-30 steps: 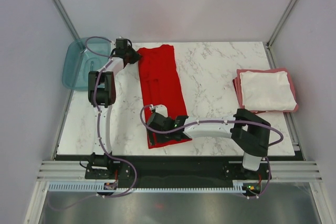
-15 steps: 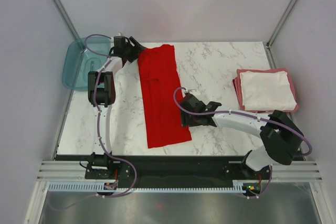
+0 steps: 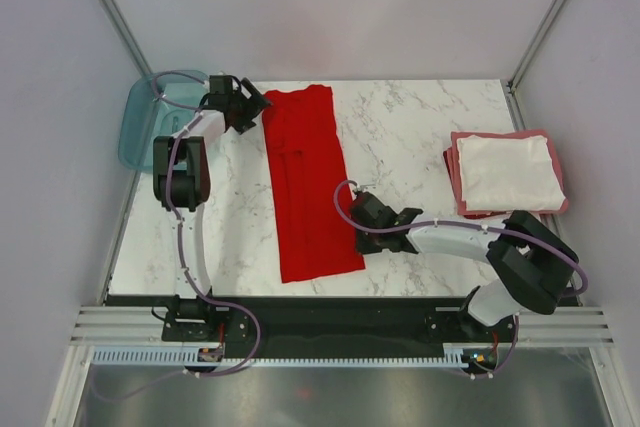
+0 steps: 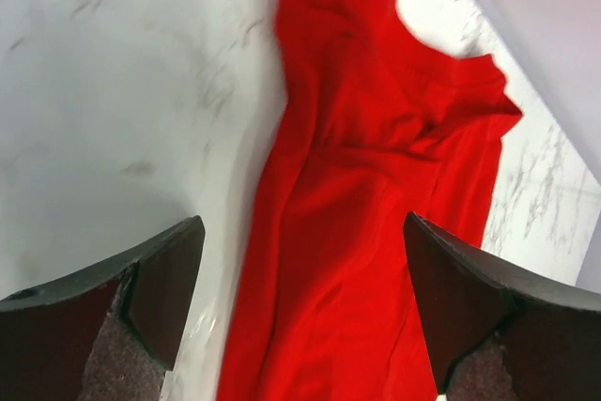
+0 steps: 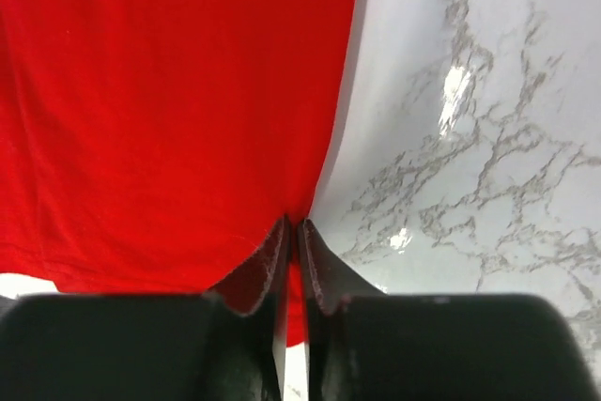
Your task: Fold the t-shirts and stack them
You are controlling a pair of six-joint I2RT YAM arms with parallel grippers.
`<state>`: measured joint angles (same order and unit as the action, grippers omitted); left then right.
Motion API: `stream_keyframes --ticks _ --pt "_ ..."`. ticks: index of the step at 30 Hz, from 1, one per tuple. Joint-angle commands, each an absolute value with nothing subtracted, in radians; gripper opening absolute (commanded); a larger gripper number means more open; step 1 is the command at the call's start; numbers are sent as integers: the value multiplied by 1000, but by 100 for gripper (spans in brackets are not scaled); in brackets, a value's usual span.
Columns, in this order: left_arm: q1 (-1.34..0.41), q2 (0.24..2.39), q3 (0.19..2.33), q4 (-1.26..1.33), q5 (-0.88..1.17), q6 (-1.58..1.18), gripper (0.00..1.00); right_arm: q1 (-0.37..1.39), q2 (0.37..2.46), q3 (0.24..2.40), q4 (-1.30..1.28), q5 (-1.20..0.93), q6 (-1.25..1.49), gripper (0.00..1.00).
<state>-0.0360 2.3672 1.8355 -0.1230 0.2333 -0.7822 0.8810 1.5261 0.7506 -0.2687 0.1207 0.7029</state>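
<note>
As seen from the top external view, two of the three garments are finished. A white folded cloth t-shirt (image 3: 510, 172) lies squarely on a dull pinkish-red folded cloth t-shirt (image 3: 455, 175) at the right side of the white marble-patterned desk (image 3: 420, 127). A bright red cloth t-shirt (image 3: 305, 187) lies left of centre as a long narrow strip, its sides apparently turned in, running from the far edge toward the near edge. The left pincer (image 3: 252, 107) sits just beside its far left corner, near a translucent teal plastic tub (image 3: 140, 132). The right pincer (image 3: 362, 230) is at its near right edge.

Left wrist view: the left pincer (image 4: 302, 232) is spread wide, holds nothing, and is poised over the collar end of the red garment (image 4: 376, 138).

Right wrist view: the right pincer (image 5: 291, 232) is pressed together, its tips meeting at the edge of the red cloth (image 5: 169, 91). Whether any cloth is nipped cannot be confirmed.

Assessment: roughly two-thirds complete. Outstanding: the red strip needs folding end over end, then placing on the stack at right.
</note>
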Motion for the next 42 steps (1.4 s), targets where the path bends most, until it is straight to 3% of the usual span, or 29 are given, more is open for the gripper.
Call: stream_keyframes --ticks 1,6,9,14,21,24,29,42 --pt "-25 2211 1764 -238 193 -726 95 917 1494 664 -308 83 745 11" --pt "-29 1990 1498 -244 167 -736 96 986 1404 638 -339 115 810 12" --pt "-35 1820 1317 -271 181 -756 96 1012 1371 634 -348 121 824 34" --pt "-63 1518 980 -333 279 -761 92 1017 1283 627 -385 149 816 46" --pt "-138 980 545 -350 259 -689 85 1022 1244 586 -410 135 801 46" --pt "-297 751 414 -406 147 -764 85 1025 1238 580 -413 133 795 45" --pt "-459 615 321 -476 120 -893 82 1031 1247 583 -411 137 788 46" --pt "-661 571 255 -548 84 -980 72 1037 1247 589 -354 135 772 50"
